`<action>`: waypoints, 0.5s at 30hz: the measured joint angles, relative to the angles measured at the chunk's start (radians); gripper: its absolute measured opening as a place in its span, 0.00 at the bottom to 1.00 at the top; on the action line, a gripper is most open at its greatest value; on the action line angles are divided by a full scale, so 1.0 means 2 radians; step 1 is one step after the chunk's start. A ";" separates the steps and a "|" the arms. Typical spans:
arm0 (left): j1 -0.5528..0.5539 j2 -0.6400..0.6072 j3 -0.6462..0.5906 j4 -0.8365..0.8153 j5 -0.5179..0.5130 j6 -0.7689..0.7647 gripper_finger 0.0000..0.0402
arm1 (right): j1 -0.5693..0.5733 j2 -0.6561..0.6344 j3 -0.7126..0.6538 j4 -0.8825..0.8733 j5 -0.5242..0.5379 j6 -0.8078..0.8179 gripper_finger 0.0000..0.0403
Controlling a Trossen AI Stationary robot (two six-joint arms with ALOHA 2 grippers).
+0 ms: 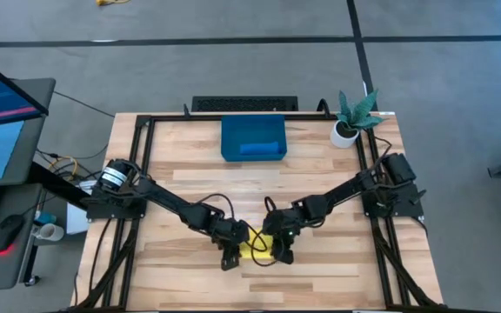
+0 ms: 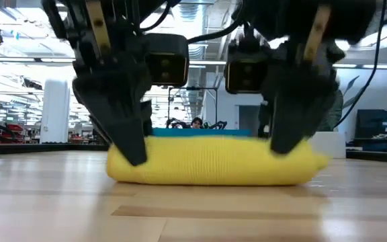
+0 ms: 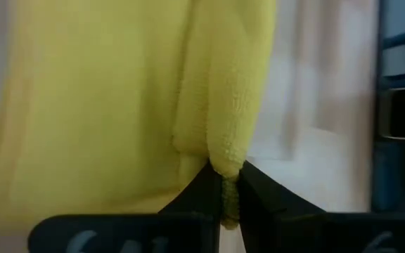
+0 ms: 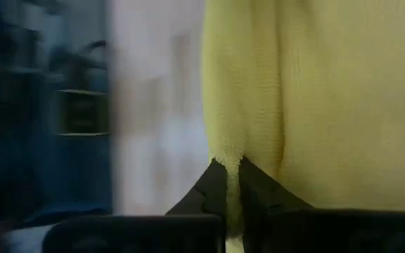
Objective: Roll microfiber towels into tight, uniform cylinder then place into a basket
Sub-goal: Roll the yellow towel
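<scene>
we see the yellow microfiber towel lying only partly rolled on the wooden desk, near the desk's front edge and roughly midway across it. both arms reach down to it from either side. the left gripper stands at one end of the cloth and the right gripper at the other, so the towel spans the gap between them.

in the left wrist view the jaws are clenched on a fold of yellow cloth, the fabric pinched tight between the two dark tips. in the right wrist view the jaws are likewise clenched on the towel's edge, with a thin strip of cloth caught between them. from desk height the towel rests flat on the wood, both sets of dark fingers pressing down into its upper side.

well apart, toward the far edge of the desk, sits the dark-blue basket with a rolled blue towel inside it. a small potted plant stands just beside the basket's right.
</scene>
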 joint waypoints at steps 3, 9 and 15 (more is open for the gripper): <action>0.001 0.000 0.001 0.011 0.040 -0.016 0.04 | 0.003 0.000 0.000 0.023 -0.046 0.032 0.04; 0.002 0.000 -0.001 0.030 0.084 -0.049 0.05 | -0.004 0.002 0.000 0.026 -0.012 0.077 0.06; 0.000 0.000 -0.002 0.004 0.072 -0.055 0.10 | -0.014 0.024 0.000 0.024 -0.012 0.085 0.05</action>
